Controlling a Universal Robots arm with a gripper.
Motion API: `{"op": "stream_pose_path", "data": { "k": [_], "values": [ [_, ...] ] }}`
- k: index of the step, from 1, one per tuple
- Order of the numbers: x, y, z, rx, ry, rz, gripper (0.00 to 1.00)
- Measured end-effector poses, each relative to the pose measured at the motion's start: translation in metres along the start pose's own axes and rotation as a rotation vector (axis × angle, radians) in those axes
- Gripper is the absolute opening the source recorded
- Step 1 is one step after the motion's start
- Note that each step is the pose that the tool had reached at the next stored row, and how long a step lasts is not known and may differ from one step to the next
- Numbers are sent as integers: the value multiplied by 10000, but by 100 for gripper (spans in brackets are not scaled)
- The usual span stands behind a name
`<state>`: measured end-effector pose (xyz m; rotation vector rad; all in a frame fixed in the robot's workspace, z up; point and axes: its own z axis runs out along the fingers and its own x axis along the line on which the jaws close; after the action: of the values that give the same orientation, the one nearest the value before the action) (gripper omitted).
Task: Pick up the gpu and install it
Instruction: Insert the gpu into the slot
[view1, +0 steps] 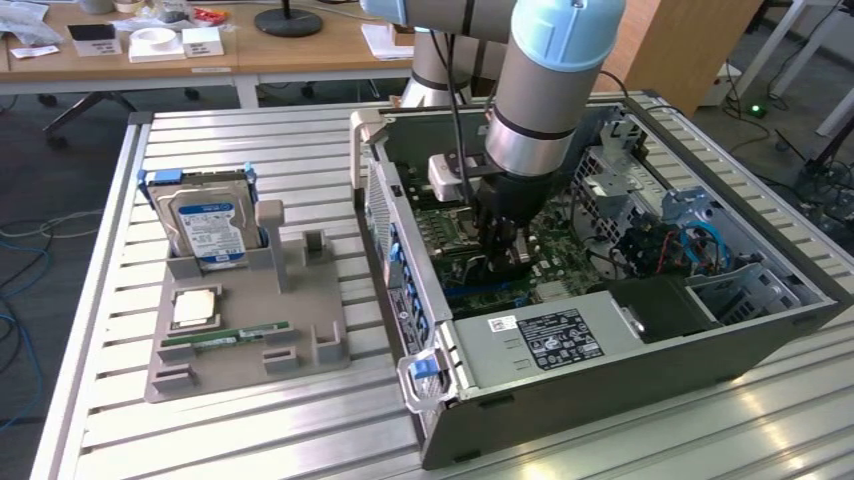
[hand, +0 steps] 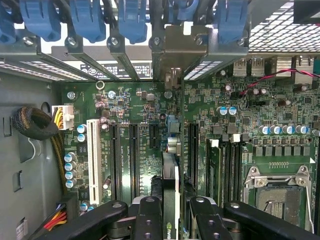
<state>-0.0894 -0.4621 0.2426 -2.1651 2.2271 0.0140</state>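
My gripper (view1: 499, 262) is down inside the open computer case (view1: 400, 250), just above the green motherboard (hand: 140, 100). In the wrist view it (hand: 170, 222) is shut on the gpu (hand: 170, 192), a thin card seen edge-on between the two black fingers (hand: 149, 220). The card runs from the fingers toward the case's rear wall, where its silver bracket (hand: 173, 47) sits among the blue slot clips. It stands upright over the row of black expansion slots (hand: 134, 160); I cannot tell whether its edge is seated in one.
Beside the case, a grey fixture (view1: 247, 345) holds a hard drive with a blue-white label (view1: 207, 225), a CPU (view1: 194, 308) and a slim RAM stick (view1: 227, 335). Inside the case are the power supply (view1: 554, 335), drive cage (view1: 747, 285), CPU socket (hand: 277, 185) and a white slot (hand: 93, 160).
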Motion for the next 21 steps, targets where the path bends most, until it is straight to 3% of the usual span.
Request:
{"op": "stream_pose_path", "data": {
  "k": [21],
  "values": [
    [3, 13, 29, -1, 1, -1, 26]
  ]
}}
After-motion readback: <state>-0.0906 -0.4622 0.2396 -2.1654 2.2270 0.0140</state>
